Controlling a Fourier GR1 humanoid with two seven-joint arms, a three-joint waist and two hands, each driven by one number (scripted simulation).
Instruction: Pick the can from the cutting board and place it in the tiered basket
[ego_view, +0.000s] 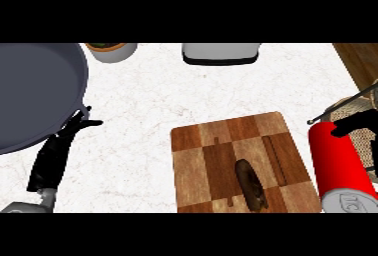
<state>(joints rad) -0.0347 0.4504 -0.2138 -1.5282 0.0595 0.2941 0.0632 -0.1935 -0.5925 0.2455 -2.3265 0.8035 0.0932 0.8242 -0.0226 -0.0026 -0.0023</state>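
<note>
A: Where is the red can?
B: Right of the cutting board, held by the right hand whose fingers curl round it, beside the tiered basket.
A: The left hand?
B: Open, empty, under the pan's rim; no bare counter lies between.

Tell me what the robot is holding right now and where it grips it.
The right robot hand holds the red can, fingers curled round its far end. The left robot hand holds nothing.
</note>
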